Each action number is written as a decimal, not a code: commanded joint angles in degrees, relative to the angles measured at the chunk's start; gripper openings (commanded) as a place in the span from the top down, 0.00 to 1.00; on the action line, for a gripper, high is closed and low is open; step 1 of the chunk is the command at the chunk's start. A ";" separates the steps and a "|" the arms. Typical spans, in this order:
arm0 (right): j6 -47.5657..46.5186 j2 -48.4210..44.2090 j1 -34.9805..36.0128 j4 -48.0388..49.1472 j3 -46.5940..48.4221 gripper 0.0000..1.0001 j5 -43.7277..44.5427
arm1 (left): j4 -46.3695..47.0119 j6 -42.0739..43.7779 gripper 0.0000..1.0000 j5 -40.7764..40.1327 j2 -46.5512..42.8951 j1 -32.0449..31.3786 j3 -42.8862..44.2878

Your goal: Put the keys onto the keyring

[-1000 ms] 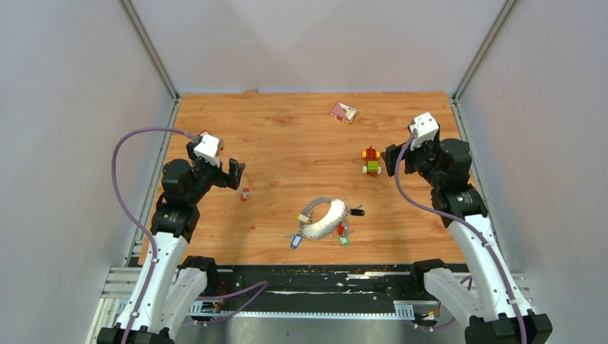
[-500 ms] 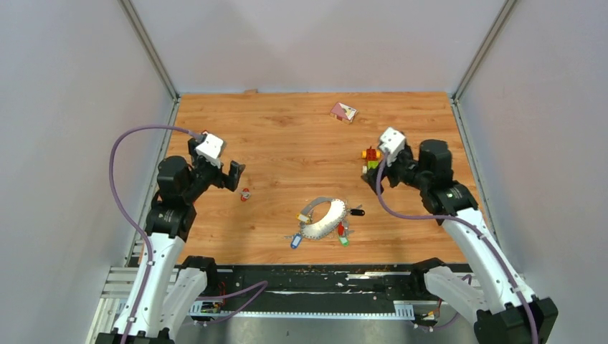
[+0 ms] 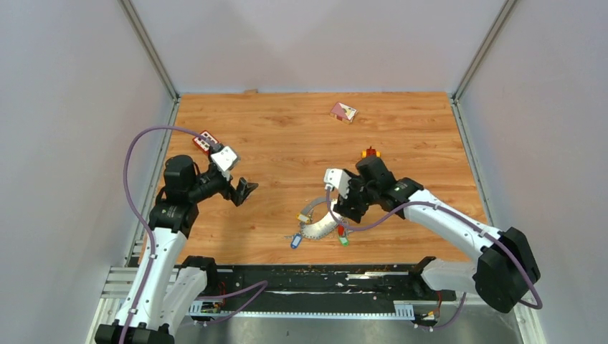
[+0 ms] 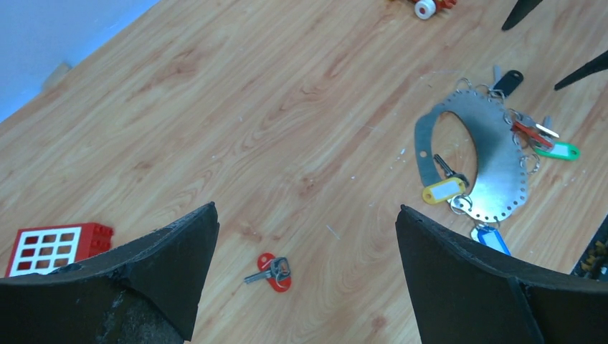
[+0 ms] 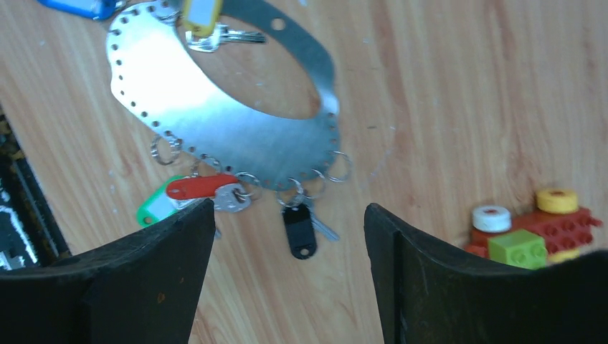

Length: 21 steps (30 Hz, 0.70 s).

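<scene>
Right end effector (image 5: 287, 209), jaws wide and empty, hangs over the keyring (image 5: 215, 122) at mid-tabletop (image 3: 287, 136), tagged keys (image 5: 299, 233) fringing its rim. Left end effector (image 4: 307, 209), wider still, hovers above a loose red key (image 4: 271, 271), open wood between it and the ring.

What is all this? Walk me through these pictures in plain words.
Two robot arms, the left arm and the right arm, are bolted at the near edge of a wooden table. One picture looks down from above. The other two come from a camera on each wrist, where the dark wedges are that arm's own jaws. Both pairs of jaws are open and hold nothing. On the table lie a metal keyring already carrying tagged keys, one loose red key, a toy brick stack and a red block.
</scene>
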 commanded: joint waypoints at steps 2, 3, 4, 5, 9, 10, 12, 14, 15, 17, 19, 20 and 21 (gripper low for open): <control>-3.65 2.69 8.63 0.16 -0.32 0.29 2.57 | -0.57 2.77 0.00 4.86 0.43 0.04 -0.67; -3.71 3.70 9.94 -0.21 0.35 0.32 2.64 | -0.68 2.91 0.00 4.96 0.43 0.08 -0.66; -3.74 4.95 10.74 -0.70 1.10 0.34 2.95 | -0.80 2.99 0.00 5.11 0.38 0.03 -0.67; -3.76 6.14 11.26 -1.33 2.03 0.35 3.96 | -0.86 2.98 0.00 5.23 0.35 0.03 -0.67; -3.94 10.78 11.07 -2.41 4.74 0.41 11.28 | -0.88 3.20 0.00 5.56 0.31 0.10 -0.70; -4.11 11.34 10.62 -2.11 4.91 0.42 12.40 | -0.85 3.27 0.00 5.64 0.34 0.03 -0.83; -4.22 12.40 9.08 -2.44 5.73 0.43 12.33 | -0.70 3.38 0.00 5.97 0.40 0.03 -0.97; -4.18 13.50 7.09 -3.11 7.24 0.44 10.82 | -0.68 3.47 0.00 6.29 0.32 0.03 -1.10; -4.04 14.06 5.79 -3.58 8.24 0.44 9.76 | -0.70 3.66 0.00 6.45 0.22 0.03 -1.16; -4.24 15.85 3.09 -5.00 10.91 0.46 7.18 | -0.81 3.76 0.00 6.60 0.15 0.04 -1.20; -5.11 18.13 0.83 -7.14 13.57 0.48 4.32 | -0.74 3.83 0.00 6.77 -0.08 0.01 -1.20; -5.37 19.26 -0.32 -8.04 14.68 0.49 3.00 | -0.77 3.91 0.00 6.88 -0.09 0.06 -1.20; -5.86 20.43 -1.16 -8.85 15.77 0.51 1.68 | -0.75 3.99 0.00 7.05 -0.12 0.05 -1.28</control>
